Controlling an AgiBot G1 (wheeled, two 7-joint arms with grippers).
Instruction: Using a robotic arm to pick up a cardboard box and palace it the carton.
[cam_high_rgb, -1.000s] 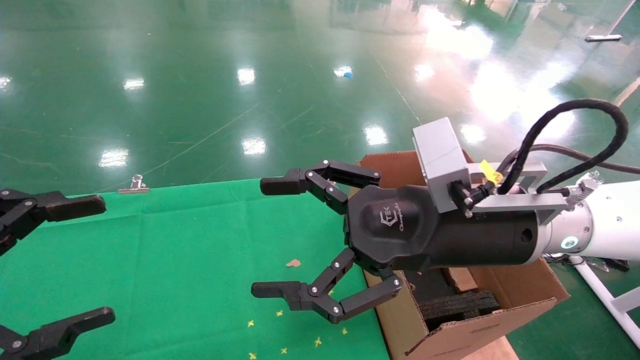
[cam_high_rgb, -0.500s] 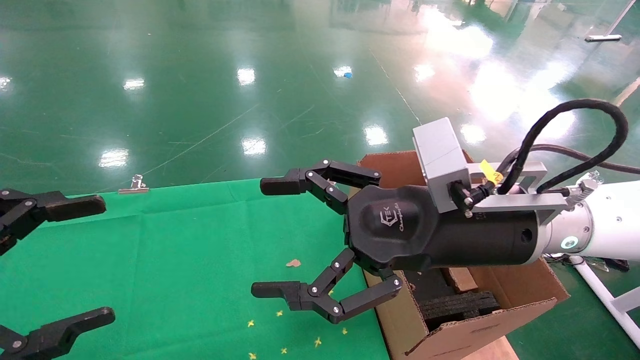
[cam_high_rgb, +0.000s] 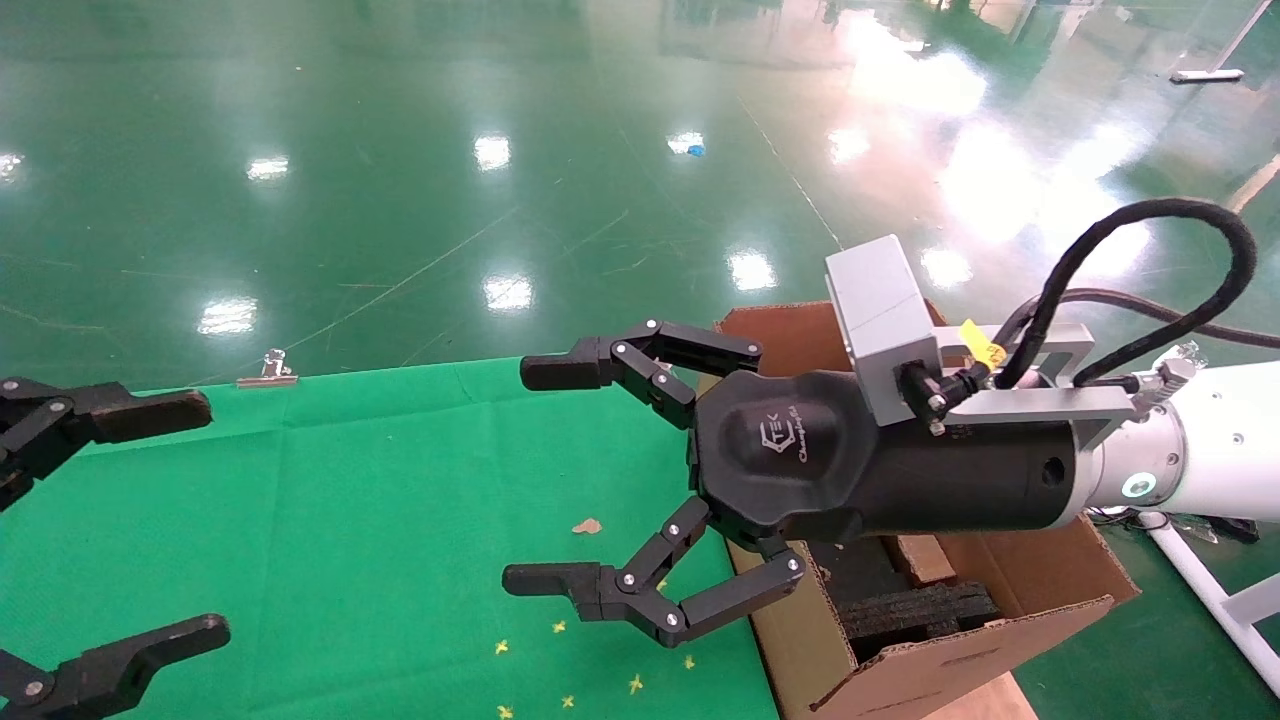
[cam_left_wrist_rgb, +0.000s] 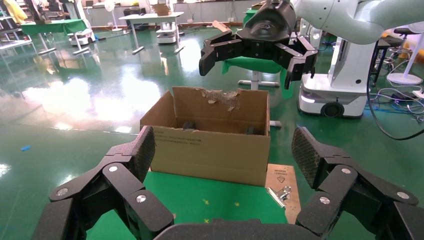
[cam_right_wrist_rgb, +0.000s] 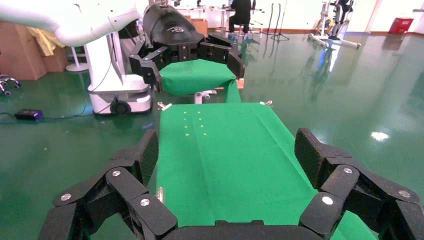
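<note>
The robotic arm (cam_high_rgb: 1200, 450), glossy white with a looping black cable, a grey camera block and a black wrist, reaches in from the right above the green-covered table. Its right gripper (cam_high_rgb: 530, 475) hangs over the cloth with both black fingers spread wide and nothing between them. The carton (cam_high_rgb: 1000, 590), large, brown and corrugated with a torn rear flap, stands open at the table's right edge, under the wrist, with black foam inside. The cardboard box cannot be made out.

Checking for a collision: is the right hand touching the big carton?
Apart. The left wrist view shows the right hand open in the air above the carton, with clear floor visible between its fingers and the carton's torn rim.
</note>
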